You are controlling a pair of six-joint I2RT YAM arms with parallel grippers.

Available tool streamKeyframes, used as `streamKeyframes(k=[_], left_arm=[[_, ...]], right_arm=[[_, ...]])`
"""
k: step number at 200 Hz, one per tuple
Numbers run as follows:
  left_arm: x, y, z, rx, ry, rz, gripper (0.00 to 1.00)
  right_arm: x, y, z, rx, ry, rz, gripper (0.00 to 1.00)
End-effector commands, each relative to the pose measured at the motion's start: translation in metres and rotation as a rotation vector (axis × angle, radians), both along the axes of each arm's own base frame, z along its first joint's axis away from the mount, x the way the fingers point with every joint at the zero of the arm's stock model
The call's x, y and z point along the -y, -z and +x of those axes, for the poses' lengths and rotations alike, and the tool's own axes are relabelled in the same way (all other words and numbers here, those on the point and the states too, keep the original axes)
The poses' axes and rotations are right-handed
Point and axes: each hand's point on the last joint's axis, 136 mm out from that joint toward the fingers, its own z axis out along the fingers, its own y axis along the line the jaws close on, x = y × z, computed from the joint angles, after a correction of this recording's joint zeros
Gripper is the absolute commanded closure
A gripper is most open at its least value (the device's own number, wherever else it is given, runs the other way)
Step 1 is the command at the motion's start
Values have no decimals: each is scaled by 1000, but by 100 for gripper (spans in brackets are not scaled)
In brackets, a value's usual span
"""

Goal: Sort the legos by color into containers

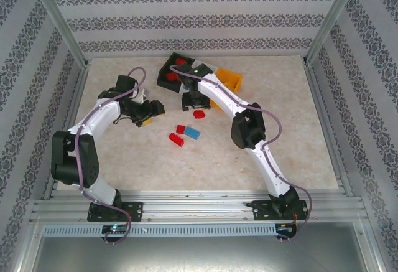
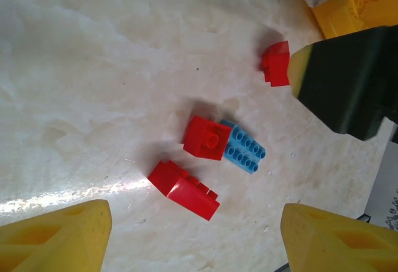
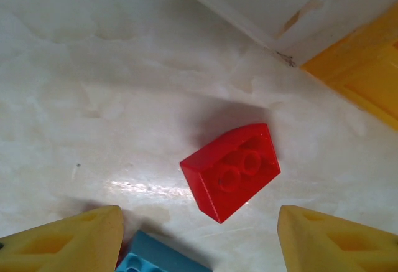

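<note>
A lab test cell is indicated: the table [image 1: 124,166] is enclosed by patterned panels [image 1: 186,20], and aluminium rails [image 1: 199,208] are bolted along the table's near edge.

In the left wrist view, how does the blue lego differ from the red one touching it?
Colour: the blue lego is light blue, the red lego red. Shape: the blue lego is long and low, the red lego squarer and chunkier. Studs: the blue lego shows two rows of small studs, the red lego none, only a round tube in its hollow underside. Both lie loose on the table, the blue one studs up, the red one with its underside showing.
</note>
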Motion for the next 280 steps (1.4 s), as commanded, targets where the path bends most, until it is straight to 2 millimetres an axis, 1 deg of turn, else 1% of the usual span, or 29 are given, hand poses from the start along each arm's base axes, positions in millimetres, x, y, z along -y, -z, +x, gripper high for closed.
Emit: streamKeyframes(k=[1, 30, 66, 86, 124, 164, 191, 225, 251, 260, 280], left_arm=[[-4, 2, -13, -20, 18, 4, 27], [-4, 4, -13, -30, 15, -5, 27], [-4, 7, -14, -43, 9, -13, 27], [-6, 10, -17, -56, 5, -19, 26], [-10, 11, -21, -63, -4, -16, 26], [-12, 11, -22, -70, -6, -16, 26], [-13, 11, -25, -74, -8, -15, 26], [-14, 13, -27, -82, -11, -15, 26], [-14, 13, -26, -81, -18, -21, 26], [-14, 13, -25, -79, -20, -22, 26], [-14, 12, -24, -78, -21, -24, 26]], right_arm=[[12, 4, -10, -29, -52, -87, 34], [17, 12, -10, -37, -85, -118, 35], [14, 23, -6, -40, -105, -115, 37], [11, 32, -8, -57, -114, -113, 38], [10, 38, -6, -57, -111, -113, 41], [10, 44, -2, -54, -103, -107, 48], [12, 45, 1, -49, -99, -106, 59], [13, 36, 4, -34, -89, -93, 74], [9, 18, 8, 11, -71, -54, 84], [5, 12, 9, 24, -63, -24, 86], [-6, -3, 12, 46, -35, 68, 86]])
